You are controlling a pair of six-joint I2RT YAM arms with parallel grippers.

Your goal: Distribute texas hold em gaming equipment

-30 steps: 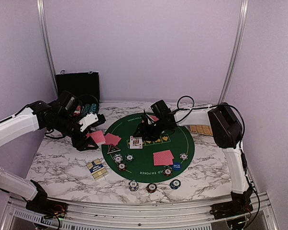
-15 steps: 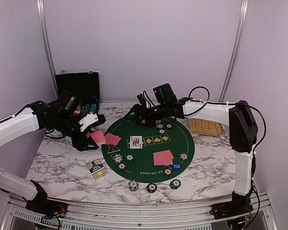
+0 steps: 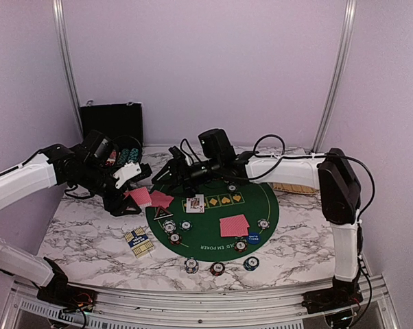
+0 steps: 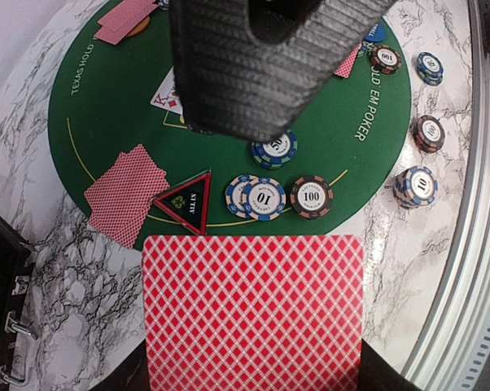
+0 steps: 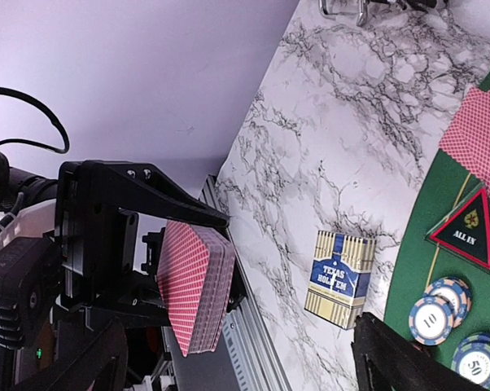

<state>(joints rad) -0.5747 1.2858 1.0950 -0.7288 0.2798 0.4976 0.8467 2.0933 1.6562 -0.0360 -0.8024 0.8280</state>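
While left tool (image 3: 132, 186) clamps card deck (image 4: 253, 314) | right tool (image 3: 173, 173) apart, facing deck

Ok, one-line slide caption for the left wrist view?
Left gripper holds the red-backed deck by the green mat, near the All In button, two face-down cards and striped chips.

The cards (image 4: 253, 314) in the left gripper (image 3: 130, 175) look like smooth coated paper. Below it, the bench (image 4: 66, 285) is glossy and marble-patterned, and the mat (image 4: 107, 106) is matt green cloth.
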